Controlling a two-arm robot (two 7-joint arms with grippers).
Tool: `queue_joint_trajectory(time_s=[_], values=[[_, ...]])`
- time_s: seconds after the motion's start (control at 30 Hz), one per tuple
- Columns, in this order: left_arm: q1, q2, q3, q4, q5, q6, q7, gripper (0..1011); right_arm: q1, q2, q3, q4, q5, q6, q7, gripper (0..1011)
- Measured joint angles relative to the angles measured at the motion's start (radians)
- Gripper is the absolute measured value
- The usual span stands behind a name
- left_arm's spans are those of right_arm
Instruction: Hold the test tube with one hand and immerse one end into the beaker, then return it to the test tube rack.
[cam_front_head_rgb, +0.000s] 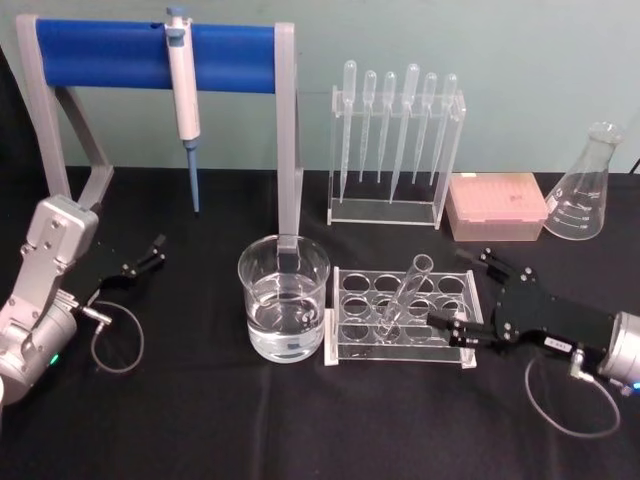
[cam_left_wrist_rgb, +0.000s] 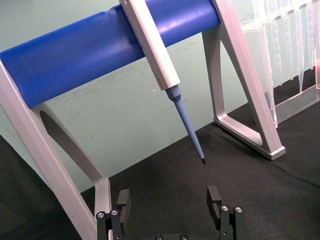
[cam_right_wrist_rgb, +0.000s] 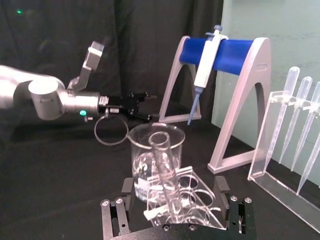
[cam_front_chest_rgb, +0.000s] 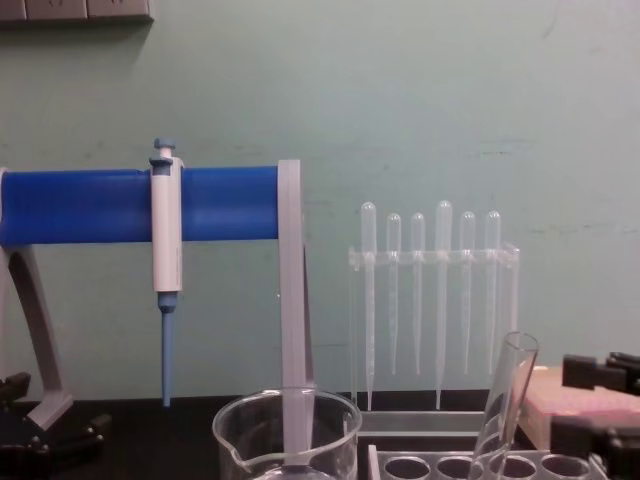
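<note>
so the test tube is sitting in the rack, leaning over rather than upright, open end up. right gripper is at the rack's right end with its fingers wide apart, one on each side of the rack, holding nothing and not touching the tube as far as I can see. left gripper is parked way off to the rack's left, past the beaker, also spread open and empty. beaker's just beside the rack's left end with water in it

what I'd worry about: the tube is loose and tilted, so if the fingers close off-centre they could shove it sideways, or catch the rack wall and drag the whole rack. slick glass could slip in the pinch too, and on the way over the round bottom could clip the beaker rim

writing: white print on the beaker and marks on the flask behind the rack's right end, can't read either
</note>
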Motion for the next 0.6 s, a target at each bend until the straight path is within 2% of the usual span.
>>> queue_joint_trajectory(time_s=[0.23, 0.6], values=[[0.000, 0.000, 0.000, 0.000, 0.000, 0.000, 0.000, 1000, 0.057, -0.035, -0.027, 0.054, 0.040, 0.008, 0.042, 1003], [0.000, 0.000, 0.000, 0.000, 0.000, 0.000, 0.000, 1000, 0.108, -0.048, -0.084, 0.074, 0.026, 0.026, 0.063, 1003]])
